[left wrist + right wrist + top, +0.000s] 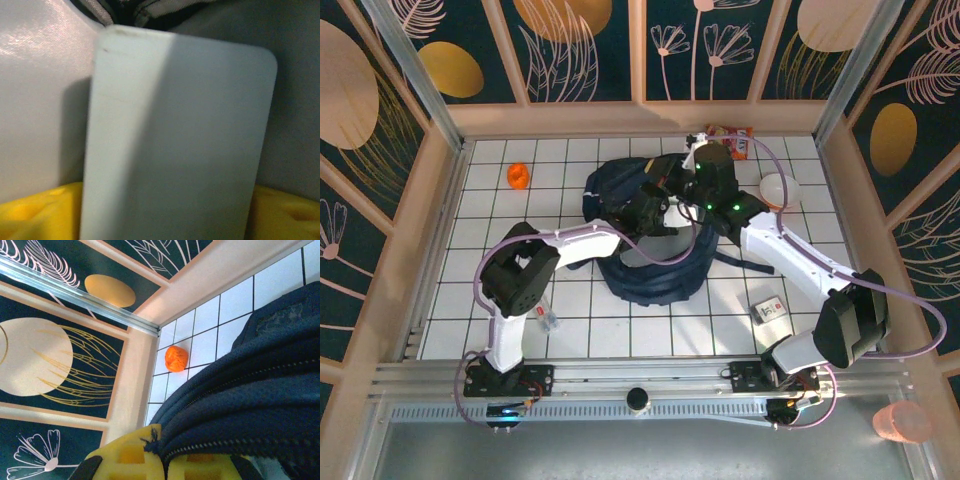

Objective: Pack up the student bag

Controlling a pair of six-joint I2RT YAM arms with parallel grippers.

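Observation:
The student bag [650, 262], a navy-blue backpack, lies in the middle of the tiled table with its top opening toward the back. My right gripper [165, 460] is shut on the bag's zipper rim [240, 440], pinching the fabric between its yellow fingers [125, 460]; in the top view it sits at the bag's upper right edge [695, 185]. My left gripper [648, 208] reaches into the opening. In the left wrist view a flat pale-grey slab [175, 140] stands upright between the yellow fingers [30, 215], against the bag's grey lining [40, 100]. The slab hides the gap between the jaws.
An orange lump [518, 176] lies at the back left, also seen from the right wrist [176, 358]. A white bowl [780, 190] and a red-white packet [732, 138] lie at the back right. A small boxed card [772, 310] rests front right, and a clear item [548, 320] lies beside the left arm.

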